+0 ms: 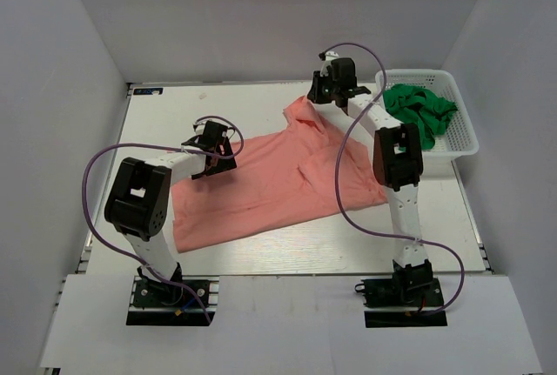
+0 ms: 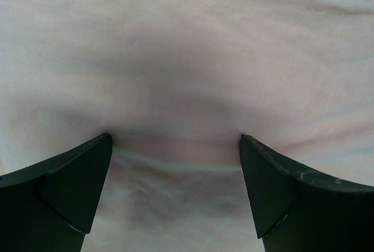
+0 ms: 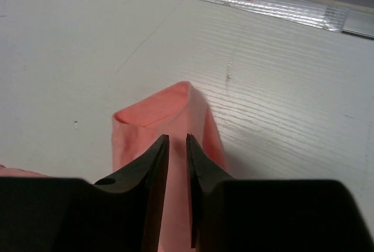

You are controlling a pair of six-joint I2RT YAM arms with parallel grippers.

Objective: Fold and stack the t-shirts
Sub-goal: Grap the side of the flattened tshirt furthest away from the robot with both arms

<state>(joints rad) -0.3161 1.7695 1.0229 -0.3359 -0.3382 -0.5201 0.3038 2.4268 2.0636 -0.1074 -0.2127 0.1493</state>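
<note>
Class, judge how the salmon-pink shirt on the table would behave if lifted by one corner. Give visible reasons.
Probably floppy: the salmon-pink shirt lies wrinkled and flat on the table. Likely light: its far corner is thin cloth, folded over on itself. Pushed, it would probably bunch up rather than slide whole.

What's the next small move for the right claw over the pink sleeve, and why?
Probably lift the right claw straight up, with the sleeve. Its jaws stand slightly apart, but it seems to have a hold, and the sleeve rises off the table into it. Lifting rather than sliding should avoid dragging the thin cloth.
</note>
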